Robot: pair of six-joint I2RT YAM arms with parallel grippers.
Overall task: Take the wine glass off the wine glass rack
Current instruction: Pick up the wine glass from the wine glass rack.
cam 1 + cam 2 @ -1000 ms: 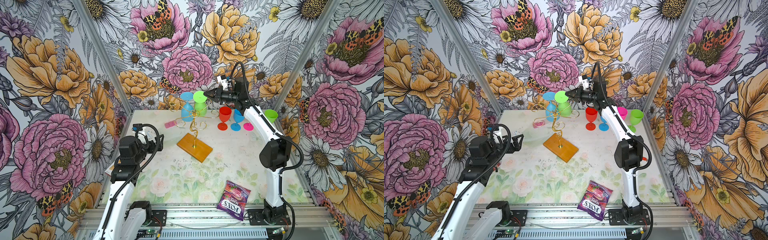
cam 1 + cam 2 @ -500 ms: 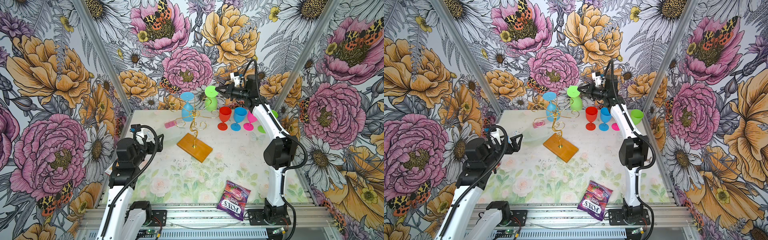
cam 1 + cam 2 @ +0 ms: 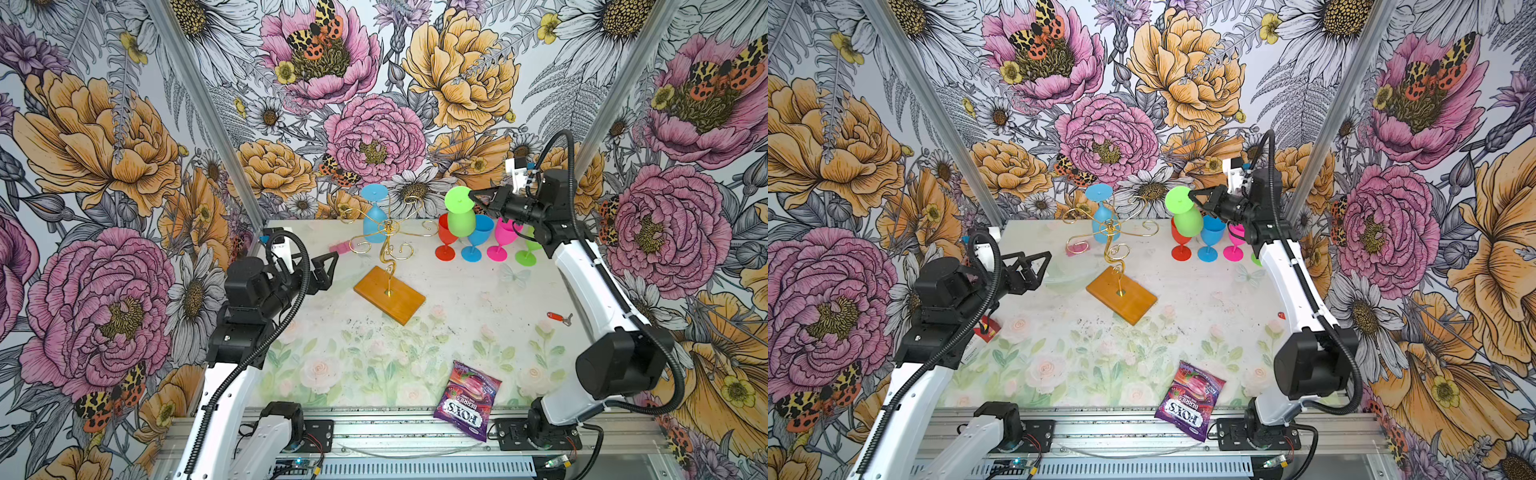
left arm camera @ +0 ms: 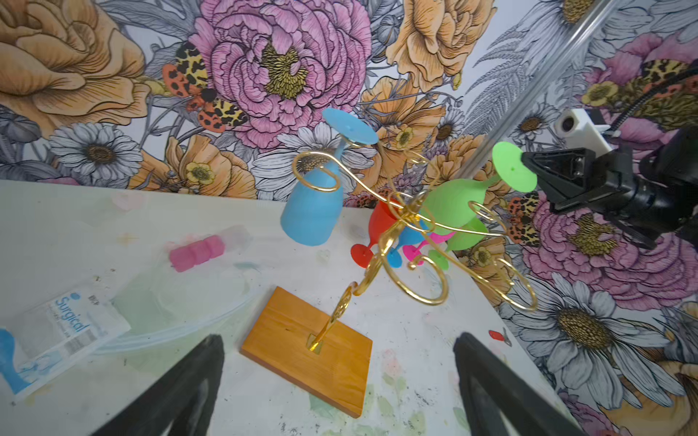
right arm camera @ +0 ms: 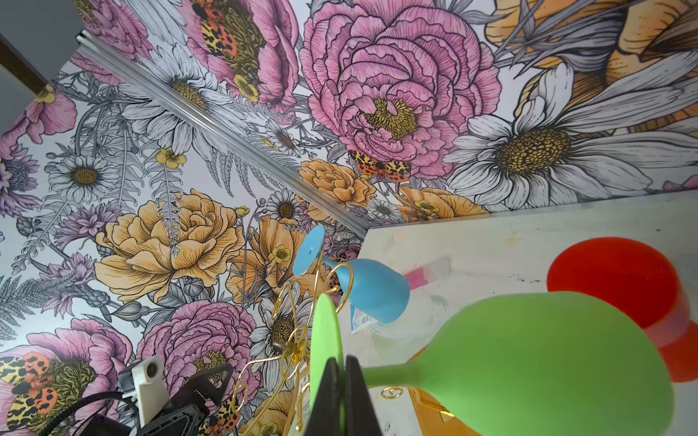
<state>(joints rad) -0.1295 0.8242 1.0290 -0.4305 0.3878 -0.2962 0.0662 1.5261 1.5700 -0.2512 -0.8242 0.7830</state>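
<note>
The right gripper [image 3: 474, 198] is clamped on the foot of the green glass [image 3: 460, 222], which it holds inverted, clear of the rack [image 3: 388, 239], right of centre above the red glass [image 3: 445, 235]. The blue glass [image 3: 374, 224] hangs on the rack at centre. The left gripper [image 3: 1034, 266], left of centre, stands wide open and empty.

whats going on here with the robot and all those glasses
The right hand is shut on the foot of a green wine glass, holding it upside down, clear of the wine glass rack and over the row of upright glasses at the back. A blue wine glass hangs on the rack. The left hand is open and empty, near the rack's base.
</note>
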